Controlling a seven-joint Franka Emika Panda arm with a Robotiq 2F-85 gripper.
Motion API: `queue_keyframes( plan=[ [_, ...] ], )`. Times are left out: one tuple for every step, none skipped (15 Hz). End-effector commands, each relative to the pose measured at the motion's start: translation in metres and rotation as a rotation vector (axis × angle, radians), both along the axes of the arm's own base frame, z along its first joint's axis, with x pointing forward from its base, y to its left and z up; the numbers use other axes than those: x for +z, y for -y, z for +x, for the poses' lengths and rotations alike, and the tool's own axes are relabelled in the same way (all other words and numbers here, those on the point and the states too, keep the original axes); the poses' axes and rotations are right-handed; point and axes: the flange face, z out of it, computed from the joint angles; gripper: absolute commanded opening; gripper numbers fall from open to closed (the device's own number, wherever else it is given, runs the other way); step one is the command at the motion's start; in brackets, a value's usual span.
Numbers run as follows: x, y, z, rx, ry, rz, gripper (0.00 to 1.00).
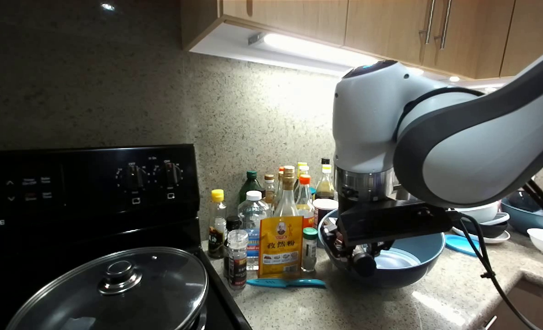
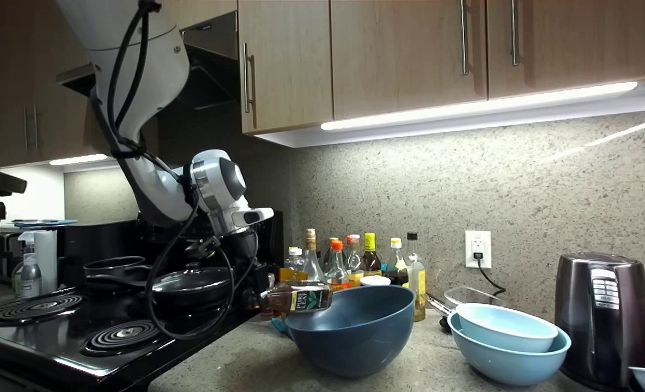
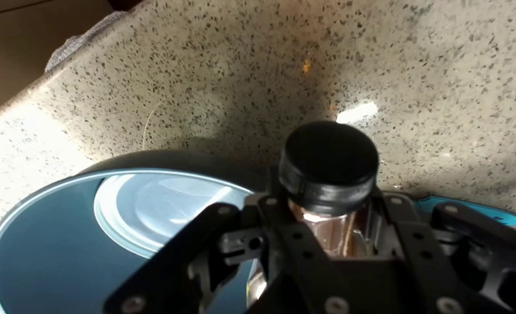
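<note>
You have a bottle [image 2: 299, 298] in the air, with an amber body and a black cap [image 3: 329, 168]. Your tool [image 3: 330, 207] is pinching it by the neck just below that cap, one finger pressed in from each side. The bottle lies on its side, its long axis close to level as you see it in an exterior view: the cap points towards the stove-side edge of the surface [image 1: 299, 305], the base away from that edge. Its label [image 2: 311, 299] shows in the same view.

You are holding it above the surface, at the stove side of a dark blue bowl [image 2: 355, 340]. The base end overlaps the slanting rim there; you cannot tell whether they touch.

The bowl stands between the back and front edges. From it towards the stove-side edge you have a turquoise knife [image 1: 286, 283] lying flat, with a yellow packet [image 1: 280, 247] upright just behind. Sauce bottles [image 1: 288, 201] crowd the back edge, and a yellow-capped bottle [image 1: 216, 229] stands near the corner where the back and stove-side edges meet. Beyond the stove-side edge, the stove [image 2: 55, 340] carries a lidded pan [image 2: 189, 286]. Farther from that edge than the bowl, you see two nested light-blue bowls [image 2: 510, 362].
</note>
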Motion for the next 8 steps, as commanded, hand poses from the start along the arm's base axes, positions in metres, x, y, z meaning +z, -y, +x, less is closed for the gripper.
queue_keyframes(
  plan=[
    [0.008, 0.003, -0.003, -0.008, 0.032, -0.021, 0.15],
    [0.010, 0.005, -0.004, -0.036, 0.054, -0.045, 0.15],
    [0.014, 0.006, -0.005, -0.057, 0.090, -0.065, 0.15],
    [0.015, 0.007, -0.005, -0.076, 0.118, -0.086, 0.15],
    [0.019, 0.008, -0.006, -0.099, 0.157, -0.110, 0.15],
    [0.021, 0.009, -0.006, -0.117, 0.187, -0.132, 0.15],
    [0.022, 0.010, -0.007, -0.129, 0.212, -0.149, 0.15],
    [0.024, 0.009, -0.007, -0.142, 0.234, -0.166, 0.15]
  ],
)
